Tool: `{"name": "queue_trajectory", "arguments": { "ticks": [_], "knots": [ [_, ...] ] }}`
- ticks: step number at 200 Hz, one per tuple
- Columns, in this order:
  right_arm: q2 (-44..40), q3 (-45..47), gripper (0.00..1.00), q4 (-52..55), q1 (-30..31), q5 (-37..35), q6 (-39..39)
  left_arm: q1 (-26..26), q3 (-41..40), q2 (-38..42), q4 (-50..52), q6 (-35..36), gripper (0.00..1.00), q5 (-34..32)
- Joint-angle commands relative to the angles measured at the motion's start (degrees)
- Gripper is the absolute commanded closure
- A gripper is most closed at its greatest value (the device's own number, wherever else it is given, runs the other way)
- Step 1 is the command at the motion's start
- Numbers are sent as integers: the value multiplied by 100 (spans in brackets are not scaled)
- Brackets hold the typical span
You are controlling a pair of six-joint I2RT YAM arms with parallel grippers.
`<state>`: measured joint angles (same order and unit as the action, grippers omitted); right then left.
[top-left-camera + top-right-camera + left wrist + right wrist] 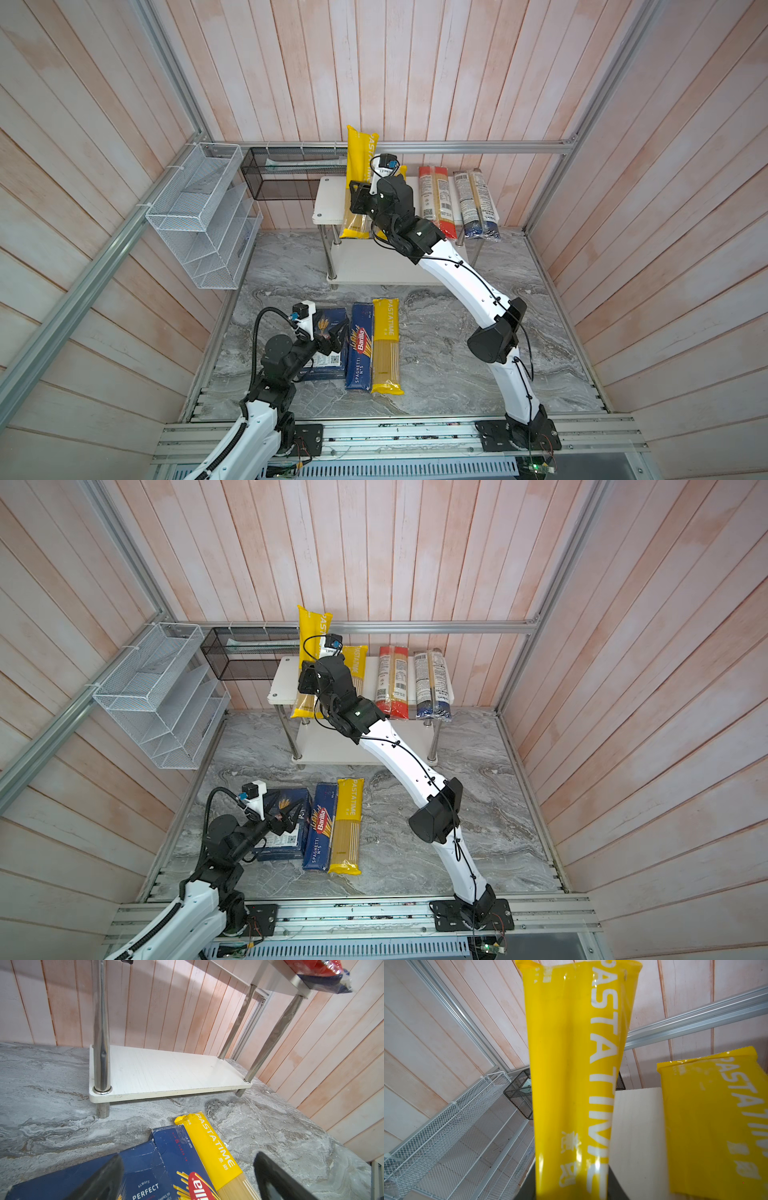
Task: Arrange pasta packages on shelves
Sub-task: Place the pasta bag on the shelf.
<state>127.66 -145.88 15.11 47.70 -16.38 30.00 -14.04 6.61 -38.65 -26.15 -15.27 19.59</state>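
The long yellow plastic PASTATIME spaghetti bag (360, 158) is held steeply tilted over the upper white shelf board (328, 199), at the end nearest the black mesh basket (282, 183). Its far end is raised against the wall planks and its near end juts past the board's front edge. Whether that end rests on the board cannot be told.

Several failures are judged possible from here. If the bag is let go while tilted, it could slide forward off the edge onto the grey marble-patterned tabletop (436, 332), because the overhang is already there. If it is lowered askew, it could be laid across the second yellow PASTATIME bag (357, 667) just beside it. The raised end could be caught on the aluminium rail (457, 146) during a swing. Brittle strands could be snapped by too hard a squeeze.

The right gripper (360, 197) is opening around the tilted bag about mid-length, with its jaws still narrow. In the right wrist view the bag is seen running out from between them.

The left gripper (334, 336) is spread wide and empty above a dark blue cardboard Barilla box (328, 365) lying on the tabletop. Contact with the box cannot be judged.
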Motion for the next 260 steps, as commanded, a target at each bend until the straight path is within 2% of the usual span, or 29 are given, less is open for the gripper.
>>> {"name": "queue_trajectory", "arguments": {
  "ticks": [1, 113, 197, 240, 260],
  "knots": [
    [49, -309, 62, -826, -112, -33, 32, 1, -92, 60, 13, 33, 0, -11],
    [61, -169, 51, -872, -170, -135, 278, -1, -103, 104, 27, 31, 0, -30],
    [147, -156, 45, -1021, -200, 95, 410, -2, -119, 156, 38, 22, 0, -37],
    [-23, -230, 44, -797, -203, 433, 198, 5, -121, 165, 56, 24, 0, -70],
    [-246, -188, 44, -556, -113, 603, -148, -1, -108, 172, 56, 33, 0, -71]
  ]
}}
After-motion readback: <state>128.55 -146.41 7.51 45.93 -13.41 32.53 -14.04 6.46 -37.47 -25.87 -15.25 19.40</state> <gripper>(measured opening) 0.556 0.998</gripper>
